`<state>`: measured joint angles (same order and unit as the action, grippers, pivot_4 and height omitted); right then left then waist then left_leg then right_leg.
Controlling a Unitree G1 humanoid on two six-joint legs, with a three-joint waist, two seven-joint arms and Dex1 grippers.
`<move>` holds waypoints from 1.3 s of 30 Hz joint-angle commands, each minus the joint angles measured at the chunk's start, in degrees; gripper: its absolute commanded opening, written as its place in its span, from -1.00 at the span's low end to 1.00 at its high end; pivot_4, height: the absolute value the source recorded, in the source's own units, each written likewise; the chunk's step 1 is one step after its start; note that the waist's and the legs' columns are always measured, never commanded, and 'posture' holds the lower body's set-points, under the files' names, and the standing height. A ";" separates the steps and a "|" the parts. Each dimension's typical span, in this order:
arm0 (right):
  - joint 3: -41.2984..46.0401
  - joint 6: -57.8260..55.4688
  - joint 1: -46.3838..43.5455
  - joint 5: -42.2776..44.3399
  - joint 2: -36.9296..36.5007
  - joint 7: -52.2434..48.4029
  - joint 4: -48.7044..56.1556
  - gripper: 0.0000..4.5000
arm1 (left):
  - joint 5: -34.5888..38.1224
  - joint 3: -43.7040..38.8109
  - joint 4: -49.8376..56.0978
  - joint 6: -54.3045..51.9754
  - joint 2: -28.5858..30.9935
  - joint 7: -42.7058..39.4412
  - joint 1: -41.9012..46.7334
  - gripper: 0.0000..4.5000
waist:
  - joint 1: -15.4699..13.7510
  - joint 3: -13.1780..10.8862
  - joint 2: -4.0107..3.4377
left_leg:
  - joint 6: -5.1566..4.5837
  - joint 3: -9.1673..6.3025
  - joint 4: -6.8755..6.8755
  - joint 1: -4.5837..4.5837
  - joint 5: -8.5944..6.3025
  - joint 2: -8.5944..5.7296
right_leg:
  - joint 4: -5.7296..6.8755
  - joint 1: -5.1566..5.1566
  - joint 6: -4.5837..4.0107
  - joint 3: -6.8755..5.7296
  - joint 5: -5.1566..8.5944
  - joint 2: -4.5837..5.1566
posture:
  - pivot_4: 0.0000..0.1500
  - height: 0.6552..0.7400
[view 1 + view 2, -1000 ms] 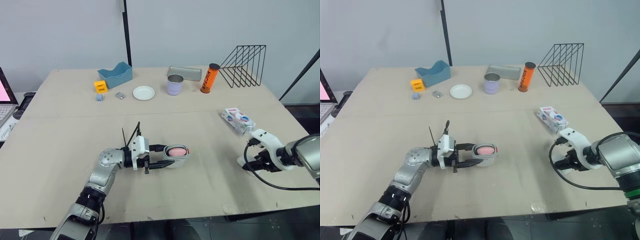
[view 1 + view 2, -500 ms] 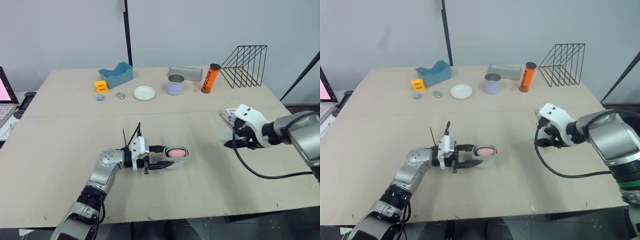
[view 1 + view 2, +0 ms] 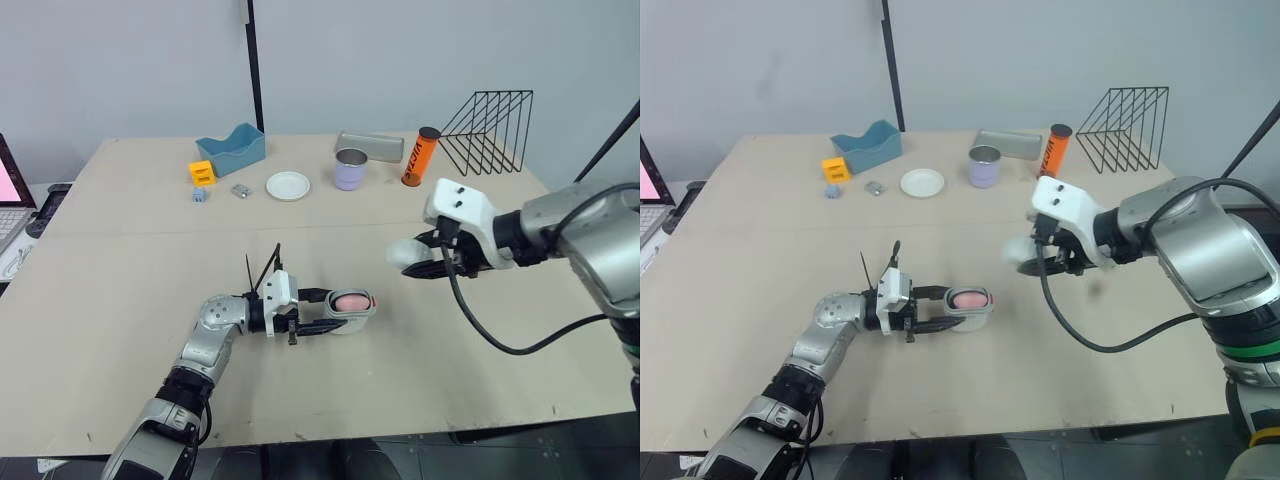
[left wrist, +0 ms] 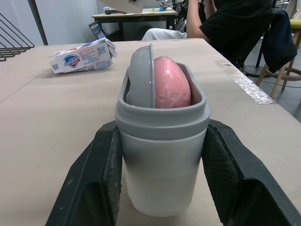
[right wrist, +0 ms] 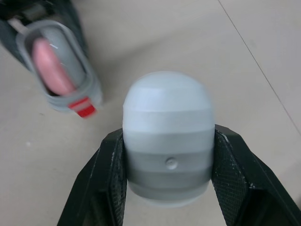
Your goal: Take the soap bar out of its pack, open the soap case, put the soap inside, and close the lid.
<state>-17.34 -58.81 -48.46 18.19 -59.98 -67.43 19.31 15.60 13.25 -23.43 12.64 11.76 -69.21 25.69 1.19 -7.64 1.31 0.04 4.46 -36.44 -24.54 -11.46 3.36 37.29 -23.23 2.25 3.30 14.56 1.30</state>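
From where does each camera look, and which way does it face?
Eye views: on the head, facing forward and down over the table; both arms show, left end effector on the case, right end effector on the lid.
Left wrist view: on that wrist, facing along its fingers at the case with soap, pack beyond.
Right wrist view: on that wrist, facing along its fingers at the lid, table behind.
Shared: both wrist views show the open case and soap.
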 commanded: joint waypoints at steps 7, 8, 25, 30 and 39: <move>-6.35 2.87 -6.48 -0.45 -0.04 -7.20 3.30 -0.17 | -0.10 -0.43 -0.75 2.67 -1.60 -0.04 1.89 -0.17 | 0.02 0.00 0.00 | 0.00 0.02 0.00 0.00 0.00 0.00 | 0.00 -0.03 -0.02 0.01 -0.01 0.01 | 1.00 0.98; -7.01 3.01 -7.14 -0.39 0.14 -7.94 3.67 -0.17 | -0.44 -0.36 -1.33 3.18 -1.93 0.12 2.27 -0.17 | 0.01 0.00 0.00 | 0.00 0.01 0.00 0.00 0.00 0.00 | 0.00 -0.02 -0.02 0.00 -0.01 0.01 | 1.00 0.98; -15.20 2.82 -12.38 -4.06 3.66 -12.83 1.37 -0.17 | -4.64 0.65 -10.62 12.66 -5.61 0.01 5.40 -0.17 | -0.02 0.00 0.00 | 0.00 0.01 -0.03 -0.01 0.00 0.00 | 0.01 -0.02 -0.06 -0.02 -0.02 0.02 | 1.00 0.98; -16.66 3.03 -12.74 -5.51 4.08 -13.20 0.78 -0.17 | -4.56 0.46 -10.94 12.71 -5.64 0.08 5.56 -0.17 | -0.02 0.00 0.00 | 0.00 0.01 -0.03 -0.01 0.00 -0.01 | 0.01 -0.02 -0.05 -0.02 -0.02 0.03 | 1.00 0.98; -21.41 1.81 -15.97 -8.32 6.58 -14.62 -0.95 -0.17 | -4.39 0.00 -11.39 12.42 -5.79 0.48 6.35 -0.17 | -0.01 0.00 0.00 | 0.00 0.01 -0.04 -0.03 0.00 0.00 | 0.03 -0.06 -0.08 -0.05 -0.03 0.03 | 1.00 0.98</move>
<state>-38.88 -56.68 -62.94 10.69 -53.52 -81.39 18.24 11.16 13.59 -35.16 24.77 6.18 -69.09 30.93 1.18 -7.64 1.31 0.04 4.47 -36.49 -24.57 -11.46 3.36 37.32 -23.29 2.17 3.25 14.53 1.33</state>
